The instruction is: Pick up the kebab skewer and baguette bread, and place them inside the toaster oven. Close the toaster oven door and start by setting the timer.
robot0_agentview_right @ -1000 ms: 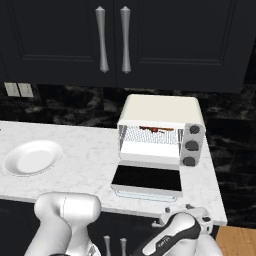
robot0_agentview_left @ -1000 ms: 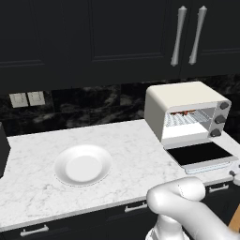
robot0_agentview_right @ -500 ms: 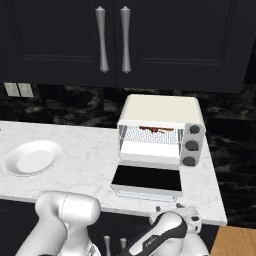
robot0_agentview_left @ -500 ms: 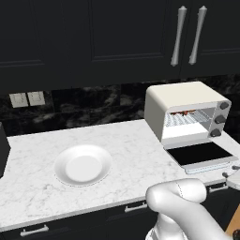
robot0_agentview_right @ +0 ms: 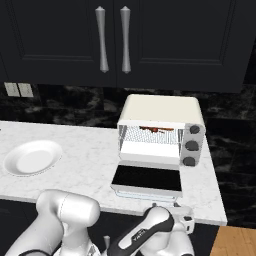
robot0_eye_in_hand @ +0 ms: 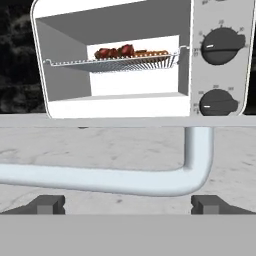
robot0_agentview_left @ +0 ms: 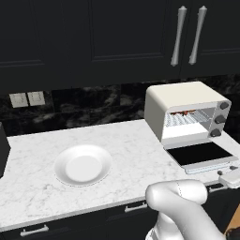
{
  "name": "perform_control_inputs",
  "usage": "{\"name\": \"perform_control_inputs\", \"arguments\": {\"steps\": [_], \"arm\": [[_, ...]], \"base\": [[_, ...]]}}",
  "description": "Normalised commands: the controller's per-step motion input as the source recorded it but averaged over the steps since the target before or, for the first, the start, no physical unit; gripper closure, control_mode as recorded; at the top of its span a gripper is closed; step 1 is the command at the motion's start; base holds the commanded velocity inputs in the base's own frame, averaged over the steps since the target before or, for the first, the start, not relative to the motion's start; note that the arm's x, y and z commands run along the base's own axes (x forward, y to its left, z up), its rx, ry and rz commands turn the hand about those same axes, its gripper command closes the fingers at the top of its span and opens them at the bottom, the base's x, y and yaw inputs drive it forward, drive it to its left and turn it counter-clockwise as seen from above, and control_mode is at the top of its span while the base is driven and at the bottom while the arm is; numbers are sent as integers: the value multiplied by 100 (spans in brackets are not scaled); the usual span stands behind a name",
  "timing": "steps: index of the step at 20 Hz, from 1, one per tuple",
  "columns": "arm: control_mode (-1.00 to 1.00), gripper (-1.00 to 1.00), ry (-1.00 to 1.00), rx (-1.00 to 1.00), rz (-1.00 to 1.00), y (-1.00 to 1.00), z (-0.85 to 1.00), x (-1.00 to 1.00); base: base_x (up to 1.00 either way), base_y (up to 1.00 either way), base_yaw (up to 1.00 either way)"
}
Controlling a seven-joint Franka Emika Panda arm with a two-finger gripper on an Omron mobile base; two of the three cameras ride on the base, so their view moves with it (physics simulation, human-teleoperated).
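Two dark fingertips of the gripper (robot0_eye_in_hand: 128, 204) are seen spread wide below the pale bar handle (robot0_eye_in_hand: 110, 179) of the lowered dark glass toaster oven door (robot0_agentview_right: 146, 178), dark red kebab skewer (robot0_eye_in_hand: 116, 51) and orange-brown baguette bread (robot0_eye_in_hand: 150, 52) lying on the cream-white toaster oven (robot0_agentview_right: 161, 131) rack.

- Even, flat rendered light, with no glare.
- Black cabinets (robot0_agentview_left: 93, 37) lose detail in the dark.
- Faint shadow rings the plate (robot0_agentview_left: 83, 165).
- Sharp throughout.
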Motion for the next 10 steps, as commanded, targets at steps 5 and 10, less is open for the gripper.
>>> {"name": "perform_control_inputs", "arguments": {"steps": [5,10], "arm": [[-100,-100,0,0,-5,10,-1,29],[-100,-100,0,0,-2,0,3,33]], "base": [[0,0,0],[0,0,0]]}}
